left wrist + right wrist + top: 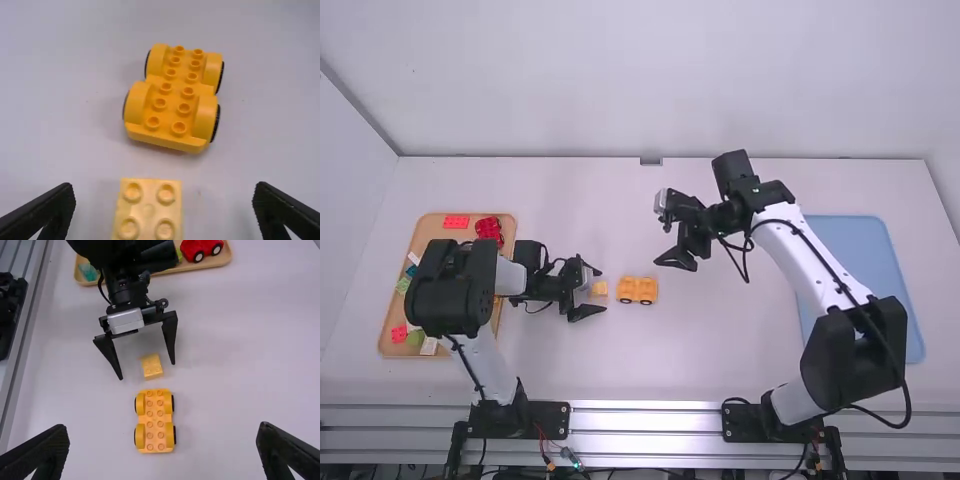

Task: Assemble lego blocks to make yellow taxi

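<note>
Bench (680, 360), two open hands, yellow chassis (176, 95) and small block (151, 366).
The right hand (662, 228) is wide open, empty, beyond the chassis; the left hand (601, 290), also wide open and empty, is left of it. The block lies between the left fingertips, near the chassis. An off-centre closing could twist the block; pushing forward could roll the chassis away.
</note>
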